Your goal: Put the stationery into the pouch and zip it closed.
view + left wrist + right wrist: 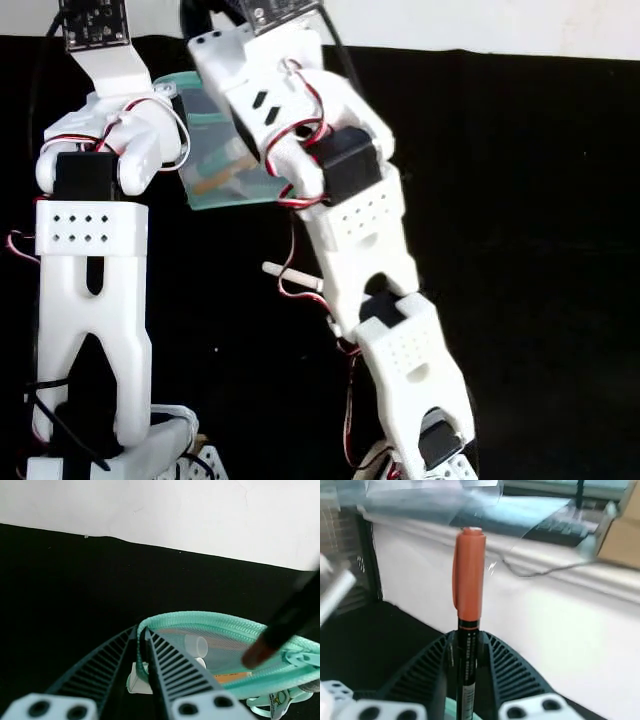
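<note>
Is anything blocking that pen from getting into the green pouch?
Nothing visible does. The left gripper pinches the rim of the pouch, whose mouth gapes open, and the pen held in the right gripper has its end right at that opening.

left arm (92, 290): at the left of the high view. Lower link stands upright from the base; upper section bends at the elbow, forward and inward toward the other arm.
left gripper (141, 632): jaws closed, tips together, pinching the rim of the pouch (225, 652) at one end.
right arm (370, 230): rises from its base at lower right of the high view and leans diagonally across toward the left arm; its wrist end sits close beside the left arm's.
right gripper (466, 637): jaws clamped on the black barrel of the pen (468, 575); capped end sticks out past the tips.
</note>
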